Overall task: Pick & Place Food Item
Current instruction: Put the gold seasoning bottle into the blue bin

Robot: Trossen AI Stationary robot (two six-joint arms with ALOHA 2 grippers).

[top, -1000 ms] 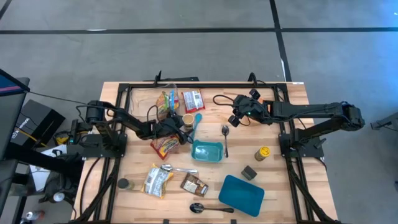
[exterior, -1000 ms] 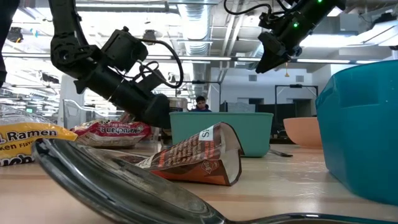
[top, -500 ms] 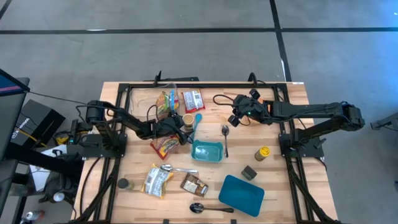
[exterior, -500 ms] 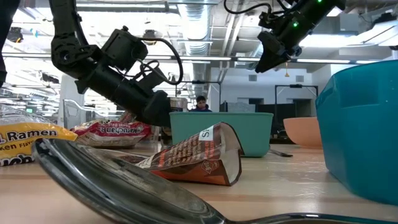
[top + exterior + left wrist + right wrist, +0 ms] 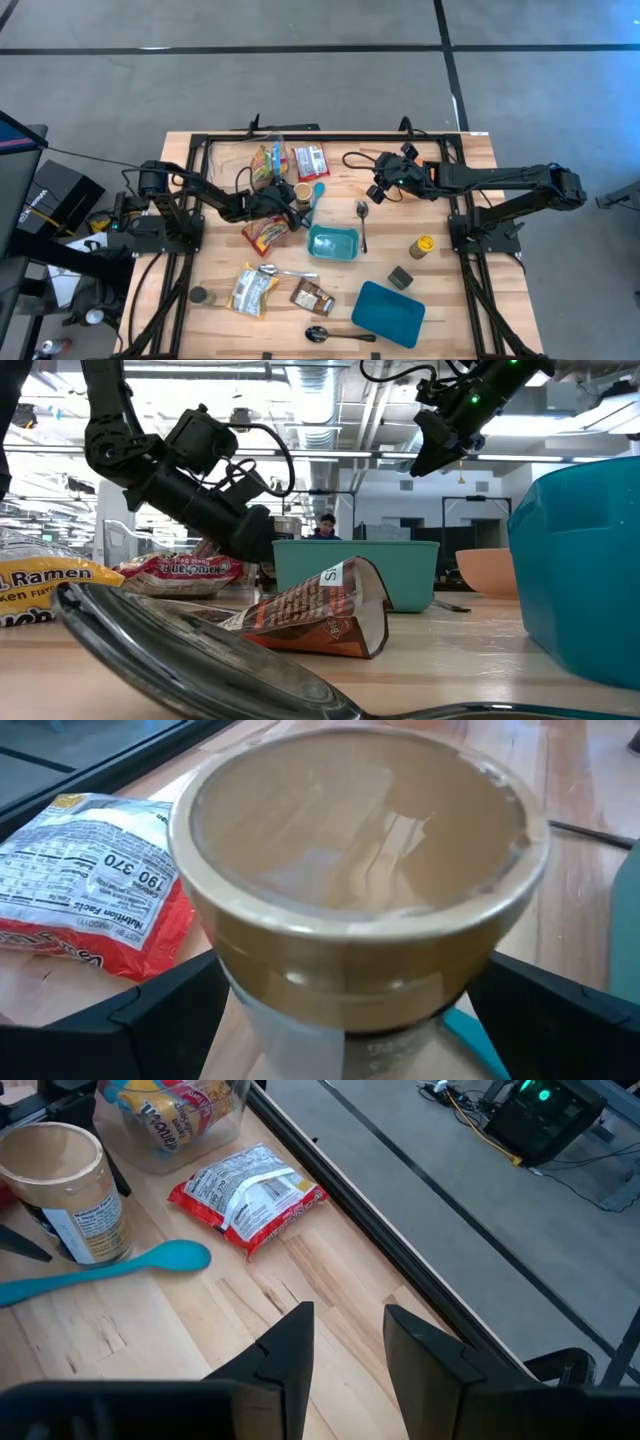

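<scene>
I am bracketing the cup (image 5: 360, 890), at eleven o'clock from the bin (image 5: 333, 242), with the left gripper (image 5: 289, 199) jaws wide and empty; next is closing them, right gripper (image 5: 379, 190) idling part-open.

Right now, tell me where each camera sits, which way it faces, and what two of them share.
High view: overhead, looking straight down; both arms show, left hand at the tan cup, right hand raised.
Low view: at tabletop height, looking level across a brown packet; both arms enter from above.
Left wrist view: on the left wrist, facing the tan cup between its open fingers.
Right wrist view: on the right wrist, looking down past its fingers.
Shared: both wrist views show the tan cup and the red ramen packet.
</scene>
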